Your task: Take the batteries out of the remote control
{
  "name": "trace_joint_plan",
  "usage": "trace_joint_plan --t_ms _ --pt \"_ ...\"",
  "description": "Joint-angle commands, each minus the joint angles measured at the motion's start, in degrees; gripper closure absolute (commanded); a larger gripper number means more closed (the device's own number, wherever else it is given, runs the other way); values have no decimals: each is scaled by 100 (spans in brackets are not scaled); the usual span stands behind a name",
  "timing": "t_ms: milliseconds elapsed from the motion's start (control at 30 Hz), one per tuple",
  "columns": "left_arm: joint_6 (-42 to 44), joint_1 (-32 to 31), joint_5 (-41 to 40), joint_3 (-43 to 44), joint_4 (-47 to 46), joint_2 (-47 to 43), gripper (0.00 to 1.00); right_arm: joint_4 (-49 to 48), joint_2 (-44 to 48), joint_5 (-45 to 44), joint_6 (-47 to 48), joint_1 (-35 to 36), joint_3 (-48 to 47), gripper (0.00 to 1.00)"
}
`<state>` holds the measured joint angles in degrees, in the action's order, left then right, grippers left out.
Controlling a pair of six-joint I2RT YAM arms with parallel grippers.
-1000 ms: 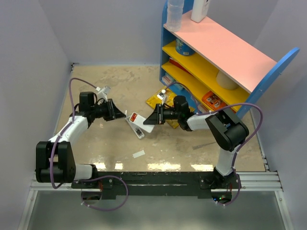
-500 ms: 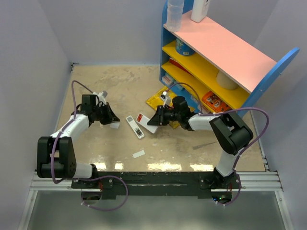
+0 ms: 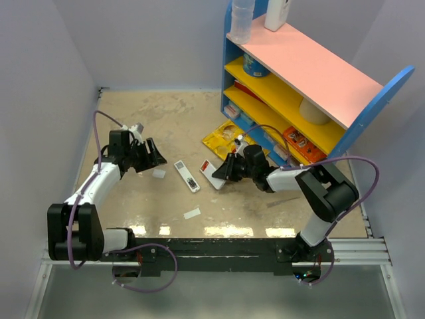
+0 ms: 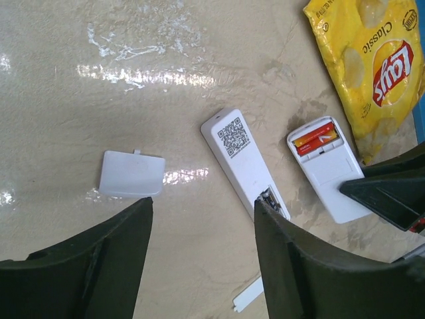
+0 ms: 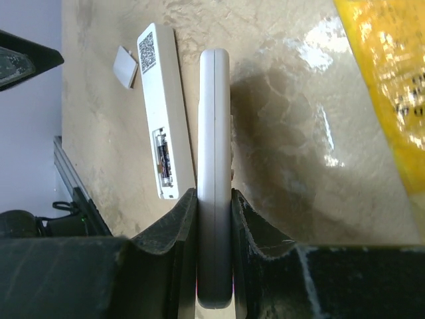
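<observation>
Top external view: at the far left, the left jaws hang spread and hold nothing, low over the glossy beige surface (image 3: 166,119). Just left of the narrow white bar with a QR code on its back (image 4: 244,163), which serves as the landmark, a small thin white rectangular plastic cover (image 4: 131,174) lies flat and apart from everything. The bar lies flat too, and an open slot shows at its near end. Toward the arms from the bar lies a small white scrap (image 3: 192,213).

Just right of the bar, and not touching it, is the remote control, a small white flat rectangular handset (image 4: 329,169) with its plain back up. Its compartment, at the end away from the right arm, is uncovered. The batteries, slim red-orange cylinders (image 4: 317,139), sit inside it. The right jaws pinch the handset by its front and back at the other end. I cannot tell whether it rests on the surface.

Further right of the bar lies a yellow Lay's crisp bag (image 4: 372,60), and beyond that stands a blue shelf unit with pink and yellow boards (image 3: 299,73).
</observation>
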<state>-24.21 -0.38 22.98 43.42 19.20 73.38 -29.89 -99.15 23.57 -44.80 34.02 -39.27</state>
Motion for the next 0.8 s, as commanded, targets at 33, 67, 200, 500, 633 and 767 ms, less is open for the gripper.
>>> trace_joint_plan --t_ms 33,67,200,500,633,767 --pt "153 38 259 9 -74 -123 32 -404 475 -889 -916 359 411 71" --pt "162 30 320 0 -74 -140 31 -395 528 -942 -995 421 446 67" --pt "206 21 382 -18 -66 -245 30 314 783 -1398 -935 667 324 64" --pt "259 12 567 -53 -66 -412 28 2902 1389 -2830 -1162 685 -175 47" --pt "259 -6 699 -70 -92 -457 28 4603 1767 -3692 -1566 694 -591 47" --pt "259 3 804 -62 -101 -465 28 6105 2128 -4666 -2453 685 -731 47"
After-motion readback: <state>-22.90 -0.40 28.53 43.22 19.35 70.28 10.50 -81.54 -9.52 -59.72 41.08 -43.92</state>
